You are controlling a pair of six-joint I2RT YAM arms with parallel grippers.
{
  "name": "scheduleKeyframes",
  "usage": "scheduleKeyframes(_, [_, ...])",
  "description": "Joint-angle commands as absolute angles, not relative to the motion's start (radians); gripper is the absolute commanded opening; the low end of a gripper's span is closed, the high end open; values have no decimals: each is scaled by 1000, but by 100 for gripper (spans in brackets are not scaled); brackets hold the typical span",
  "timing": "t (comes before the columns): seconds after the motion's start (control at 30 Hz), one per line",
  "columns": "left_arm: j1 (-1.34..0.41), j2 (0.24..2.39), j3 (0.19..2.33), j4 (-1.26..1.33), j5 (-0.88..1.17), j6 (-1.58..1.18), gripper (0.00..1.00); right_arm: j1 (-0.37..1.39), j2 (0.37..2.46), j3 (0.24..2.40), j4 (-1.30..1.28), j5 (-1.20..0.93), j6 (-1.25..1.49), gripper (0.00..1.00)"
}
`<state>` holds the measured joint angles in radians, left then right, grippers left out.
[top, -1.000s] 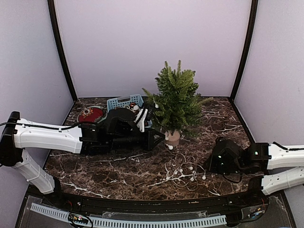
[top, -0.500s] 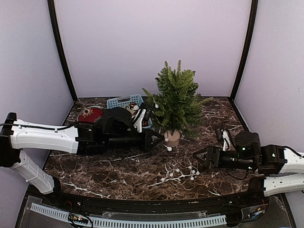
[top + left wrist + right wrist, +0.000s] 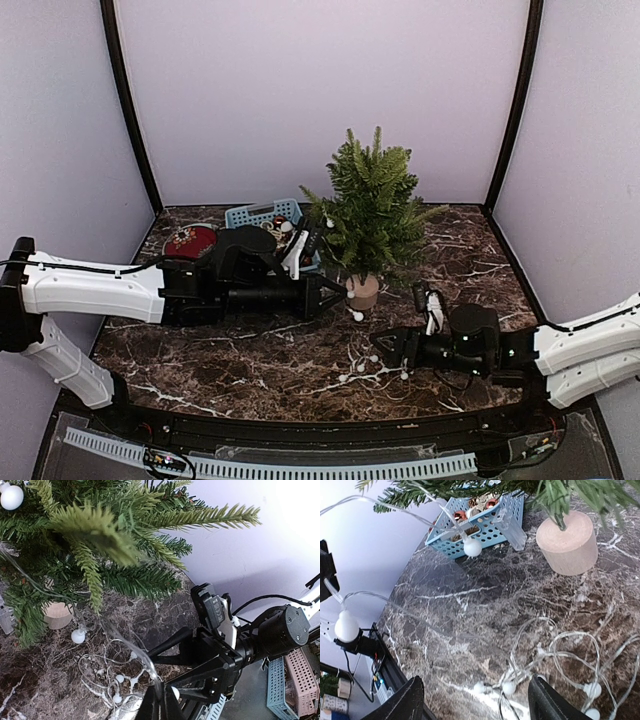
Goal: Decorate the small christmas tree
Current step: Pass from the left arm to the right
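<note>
The small christmas tree (image 3: 375,205) stands mid-table on its pale wooden base (image 3: 363,290). A string of white bulb lights on clear wire runs from its branches down to a loose pile (image 3: 385,362) on the table. My left gripper (image 3: 338,290), beside the base, is shut on the wire; the left wrist view shows the wire (image 3: 135,655) pinched at its tips (image 3: 161,705). My right gripper (image 3: 385,345) is open and empty, low over the pile. The right wrist view shows loops and bulbs (image 3: 560,650) between its spread fingers (image 3: 415,700), and the base (image 3: 567,542) beyond.
A blue basket (image 3: 262,215) with ornaments sits behind my left arm, left of the tree; it also shows in the right wrist view (image 3: 480,525). A red round ornament (image 3: 190,240) lies at the far left. The two grippers face each other closely near the pile.
My right arm has reached left across the table, and its open gripper has come from the right side to the light pile. My left gripper has stayed by the base, holding the wire.
</note>
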<state>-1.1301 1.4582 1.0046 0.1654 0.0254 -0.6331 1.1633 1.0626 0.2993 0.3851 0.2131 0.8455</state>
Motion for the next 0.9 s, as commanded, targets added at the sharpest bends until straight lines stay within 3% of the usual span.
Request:
scheduleKeyframes(0.0, [-1122,1423,1006,174,44,-631,0,1169,1170,294,664,247,835,73])
scheduleKeyframes(0.27, [-1120,1439,1011,179,53,-635,0,1170,1452,353,823,242,820,73])
scheduleKeyframes(0.43, [-1120,1435,1010,179,60,-640,0,1170,1576,421,830,282,799,64])
scheduleKeyframes(0.53, [-1118,1432,1012,160,49,-633,0,1170,1608,454,819,320,785,50])
scheduleKeyframes(0.73, [-1114,1418,1009,135,40,-625,0,1204,1510,456,688,415,773,2])
scheduleKeyframes(0.87, [-1111,1403,994,137,34,-618,0,1280,1341,471,424,547,744,0])
